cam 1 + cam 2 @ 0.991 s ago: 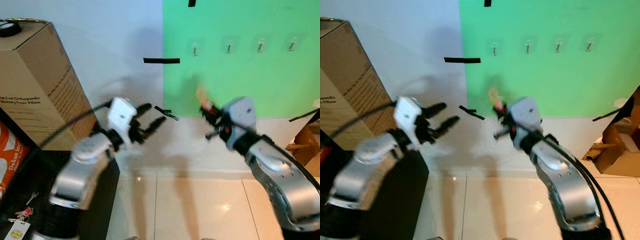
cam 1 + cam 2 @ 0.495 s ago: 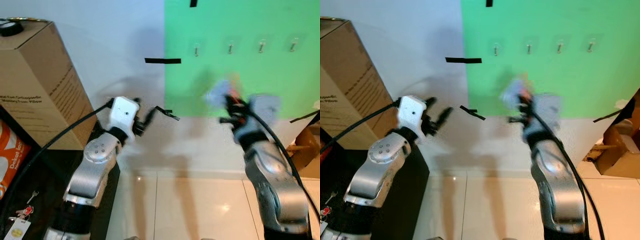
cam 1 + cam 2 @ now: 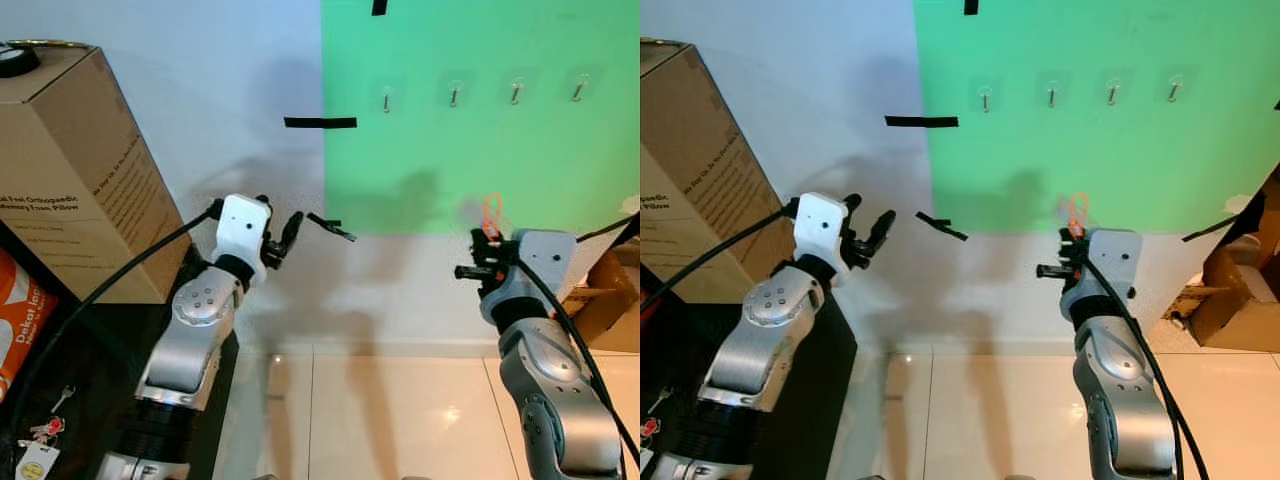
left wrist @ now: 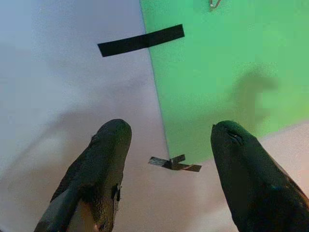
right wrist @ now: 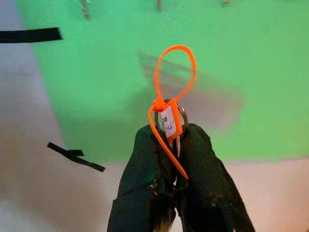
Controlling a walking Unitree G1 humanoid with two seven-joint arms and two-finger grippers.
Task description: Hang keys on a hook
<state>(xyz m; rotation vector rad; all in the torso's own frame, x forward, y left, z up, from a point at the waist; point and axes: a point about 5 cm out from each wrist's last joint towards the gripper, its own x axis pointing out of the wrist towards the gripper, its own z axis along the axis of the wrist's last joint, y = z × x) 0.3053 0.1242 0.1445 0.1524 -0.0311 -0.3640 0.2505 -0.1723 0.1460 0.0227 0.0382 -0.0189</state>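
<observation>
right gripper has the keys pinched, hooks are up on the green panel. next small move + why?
Probably raise the right gripper up toward the nearest hook. It is shut on the keys with the orange loop standing free above the fingertips, but sits well below the hook row. The left gripper is open and holds nothing.

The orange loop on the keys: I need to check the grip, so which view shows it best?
The right wrist view: the orange loop stands close and sharp above the right tool, shut on the key ring. Both eye views show it small, against the green wall.
</observation>
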